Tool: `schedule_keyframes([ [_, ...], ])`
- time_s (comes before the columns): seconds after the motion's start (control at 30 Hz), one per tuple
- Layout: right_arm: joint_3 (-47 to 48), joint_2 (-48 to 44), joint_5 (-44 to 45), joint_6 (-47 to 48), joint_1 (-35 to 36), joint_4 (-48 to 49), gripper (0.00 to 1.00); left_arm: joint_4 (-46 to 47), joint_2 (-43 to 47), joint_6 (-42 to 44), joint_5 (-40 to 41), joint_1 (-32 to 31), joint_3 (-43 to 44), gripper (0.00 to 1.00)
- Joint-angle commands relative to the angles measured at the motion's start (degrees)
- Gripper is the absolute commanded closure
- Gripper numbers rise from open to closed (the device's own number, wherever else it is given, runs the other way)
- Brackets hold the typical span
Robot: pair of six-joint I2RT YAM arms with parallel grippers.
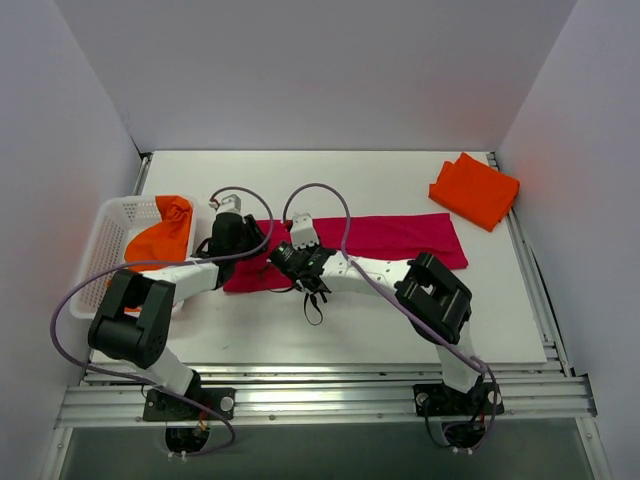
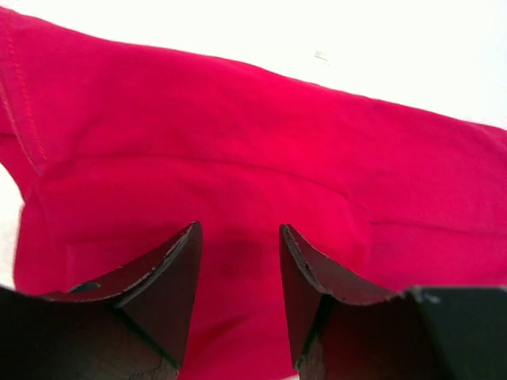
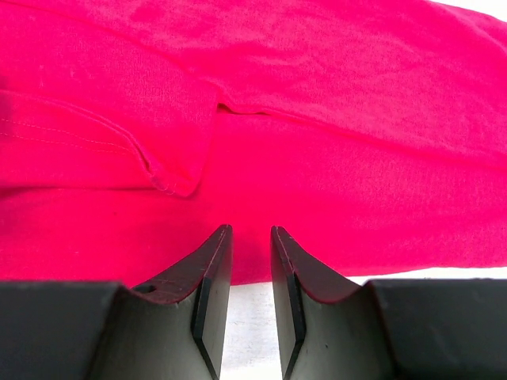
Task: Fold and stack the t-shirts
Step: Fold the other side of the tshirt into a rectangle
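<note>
I see the crimson shirt [image 1: 400,238] lying as a long strip across the middle of the table [image 1: 250,330]. Left gripper [image 2: 238,229] is over its left end with jaws spread and nothing between them. Right gripper [image 3: 251,231] is at its near edge, jaws barely apart and seemingly not pinching cloth. Folded orange shirt [image 1: 475,190] is in the far right corner, loose orange shirt [image 1: 160,238] in the basket [image 1: 105,240] at the left edge

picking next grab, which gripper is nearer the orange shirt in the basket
Left. The left gripper is beside the orange shirt; the right gripper is farther right, over the crimson shirt.
</note>
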State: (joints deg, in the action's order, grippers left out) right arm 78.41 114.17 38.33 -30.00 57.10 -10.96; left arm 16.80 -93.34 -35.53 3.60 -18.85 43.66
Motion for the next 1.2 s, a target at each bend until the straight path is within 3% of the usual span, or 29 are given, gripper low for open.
schedule_keyframes([
  [0.0,0.69,-2.46,2.98,-0.76,0.29,-1.08,0.77,-3.61,5.88,0.63,0.88,-2.32,-1.55,0.48],
  [0.17,-0.62,-3.60,2.90,-1.20,0.29,-0.47,0.77,-6.25,10.27,1.08,2.72,-5.14,-3.58,0.48],
  [0.4,-2.65,-5.45,2.98,-1.47,0.29,0.06,0.77,-8.62,10.81,1.69,12.48,-3.48,-2.44,0.47],
  [0.67,-5.28,-8.34,3.51,-1.47,-0.32,0.59,0.76,-6.87,6.51,2.31,8.01,2.32,-0.68,0.47],
  [1.17,-5.37,-8.35,3.42,-1.47,-0.76,0.50,0.77,-6.87,2.37,-0.07,7.74,2.77,0.46,0.47],
])
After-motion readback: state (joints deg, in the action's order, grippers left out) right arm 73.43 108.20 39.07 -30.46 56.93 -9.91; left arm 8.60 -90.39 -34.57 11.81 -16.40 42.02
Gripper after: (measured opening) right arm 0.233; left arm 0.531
